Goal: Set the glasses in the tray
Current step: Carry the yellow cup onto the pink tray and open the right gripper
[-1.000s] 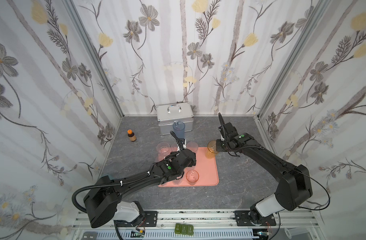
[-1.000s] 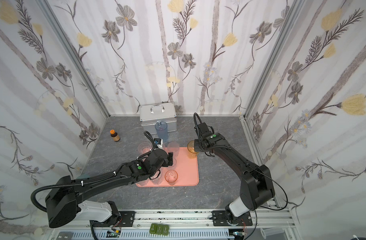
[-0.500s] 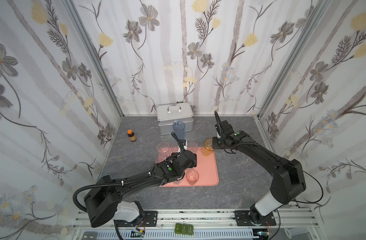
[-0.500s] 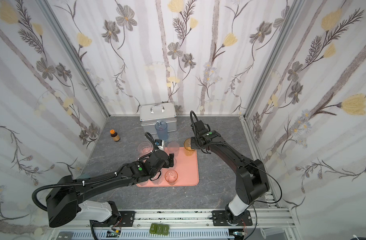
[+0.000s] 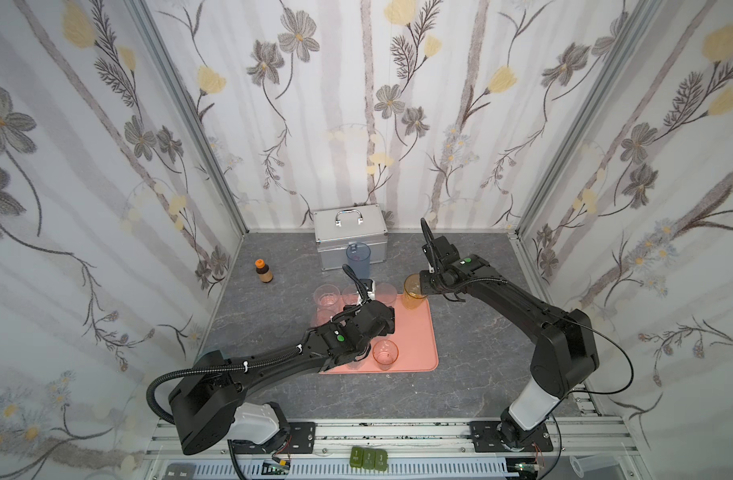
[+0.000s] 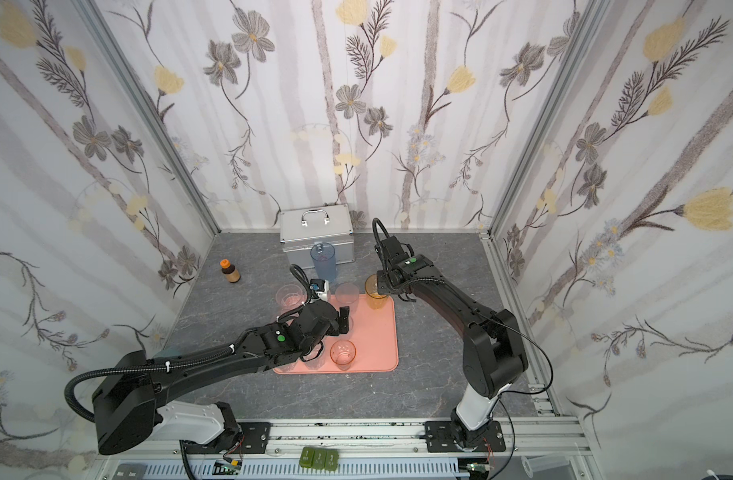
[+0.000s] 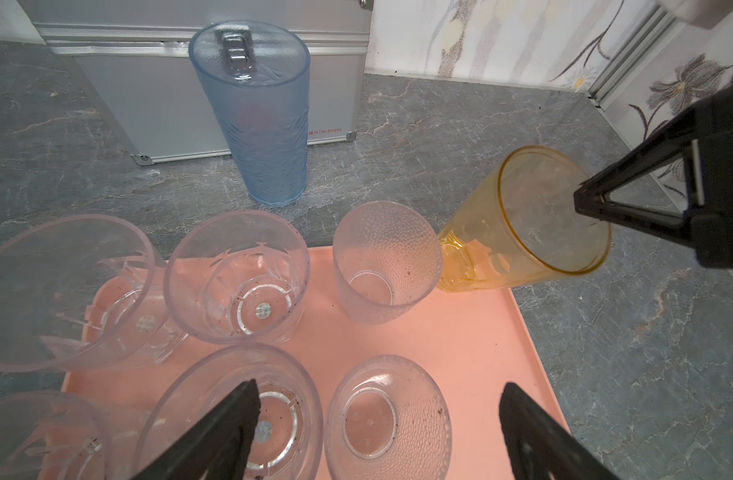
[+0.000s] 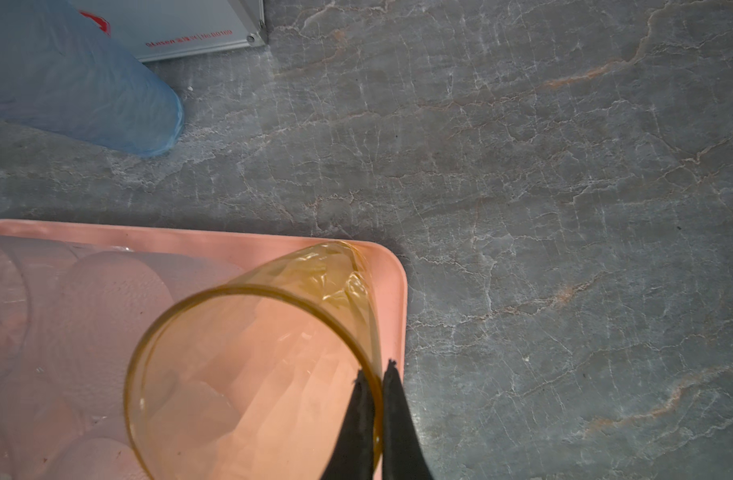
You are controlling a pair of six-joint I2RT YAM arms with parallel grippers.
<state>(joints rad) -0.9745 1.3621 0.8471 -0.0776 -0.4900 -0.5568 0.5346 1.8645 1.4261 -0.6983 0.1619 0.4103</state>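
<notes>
The salmon-pink tray (image 5: 414,332) (image 6: 377,328) lies mid-table with several clear glasses in it. My right gripper (image 8: 375,374) (image 5: 424,286) is shut on the rim of a tall amber glass (image 8: 252,374) (image 7: 523,232). That glass leans, and its base is at the tray's far right corner. My left gripper (image 7: 379,388) (image 6: 343,321) hangs open over the tray, with a small dimpled clear glass (image 7: 387,419) standing between its fingers, untouched. A tall blue glass (image 5: 358,259) (image 7: 256,124) stands on the table behind the tray. A pink glass (image 5: 384,354) sits near the tray's front.
A silver metal case (image 5: 350,237) with a handle stands against the back wall, right behind the blue glass. A small brown bottle (image 5: 264,272) with an orange cap stands at the far left. Flowered walls enclose three sides.
My right gripper has carried the amber glass a little leftward, over the tray's far right corner. My left gripper has stayed over the tray, still open.
</notes>
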